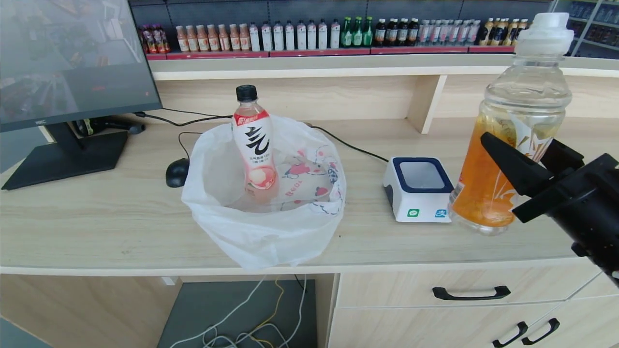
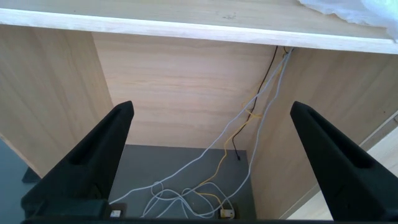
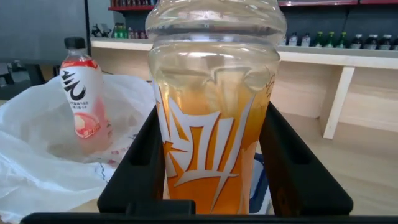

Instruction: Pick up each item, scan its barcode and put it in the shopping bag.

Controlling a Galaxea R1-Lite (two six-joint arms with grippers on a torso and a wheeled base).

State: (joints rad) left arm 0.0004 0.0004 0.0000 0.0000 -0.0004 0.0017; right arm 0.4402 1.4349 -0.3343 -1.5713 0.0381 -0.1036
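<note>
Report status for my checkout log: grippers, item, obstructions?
Right gripper shut on orange bottle beside scanner. Left gripper open, below counter edge. Pink bottle stands upright in shopping bag.

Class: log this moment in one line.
right gripper: shut on orange bottle beside scanner | left gripper: open, empty | pink bottle: in bag

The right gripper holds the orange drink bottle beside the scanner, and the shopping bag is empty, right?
Not quite: the head view shows a pink drink bottle standing in the shopping bag. The right gripper does hold the orange drink bottle beside the scanner.
</note>
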